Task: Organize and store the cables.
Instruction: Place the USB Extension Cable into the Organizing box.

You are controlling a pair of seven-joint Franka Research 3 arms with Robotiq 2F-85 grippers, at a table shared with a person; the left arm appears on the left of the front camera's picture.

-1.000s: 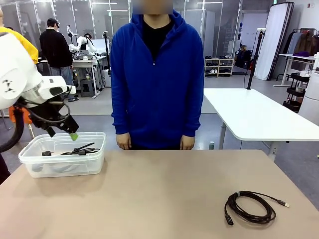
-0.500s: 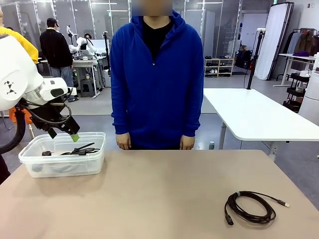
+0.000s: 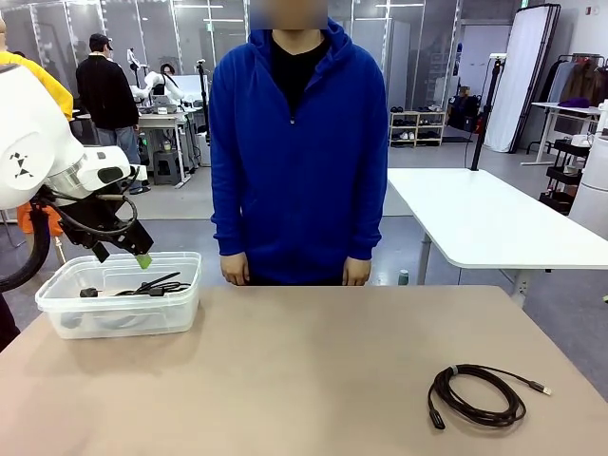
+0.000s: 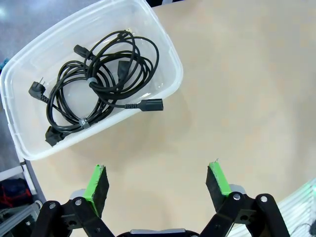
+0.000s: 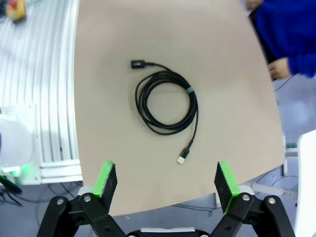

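One coiled black cable (image 3: 478, 394) with a silver plug tip lies on the tan table at the front right; the right wrist view looks down on this cable (image 5: 168, 102). Several black cables (image 4: 101, 81) lie tangled in a clear plastic bin (image 4: 170, 64) at the table's far left, where a few of those cables (image 3: 142, 286) also show through the bin (image 3: 180, 304) in the front view. My left gripper (image 3: 119, 255) hangs open above the bin with nothing between its green pads; the left wrist view shows the left gripper (image 4: 157, 185) open too. High up, off to the side of the lone cable, my right gripper (image 5: 167, 185) is open and empty.
A person in a blue hoodie (image 3: 299, 142) stands at the table's far edge, hands (image 3: 236, 271) down at the sides. The table's right edge (image 5: 269, 98) runs near the lone cable. A white table (image 3: 484, 223) stands behind on the right.
The left arm has shifted very slightly above the bin. The right gripper has turned a little. Nothing else has moved.
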